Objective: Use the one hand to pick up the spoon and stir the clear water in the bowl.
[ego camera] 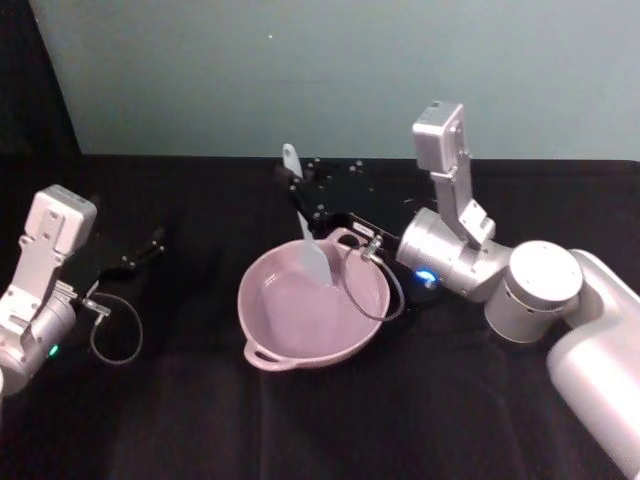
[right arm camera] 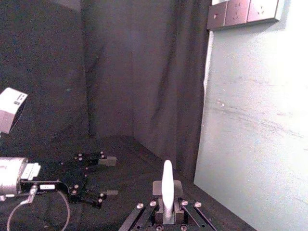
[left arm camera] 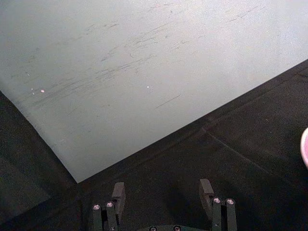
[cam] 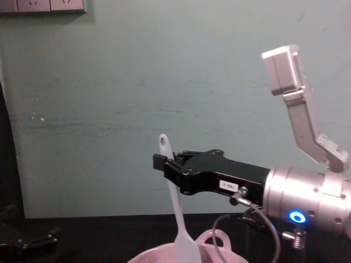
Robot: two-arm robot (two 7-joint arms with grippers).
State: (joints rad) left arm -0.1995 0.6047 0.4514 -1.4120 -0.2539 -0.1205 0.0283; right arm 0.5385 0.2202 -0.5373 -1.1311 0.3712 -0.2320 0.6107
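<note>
Right gripper (ego camera: pixel 297 190) clamped on spoon (ego camera: pixel 312 248) partway down handle, reaching in from right above far rim of pink bowl (ego camera: pixel 243 300). Spoon near upright, slightly tilted; holed handle end up, flat blade down inside bowl, toward its far side. Cannot tell whether blade touches water. Bowl at centre of black tablecloth (ego camera: pixel 400 420), loop handles at near-left and far-right rim. Left gripper (ego camera: pixel 135 258) parked far left, low over cloth, fingers (left arm camera: pixel 118 192) spread, holding nothing.

No readable text. White label (cam: pixel 229 186) on right tool (cam: pixel 166 164): characters too small to make out.
</note>
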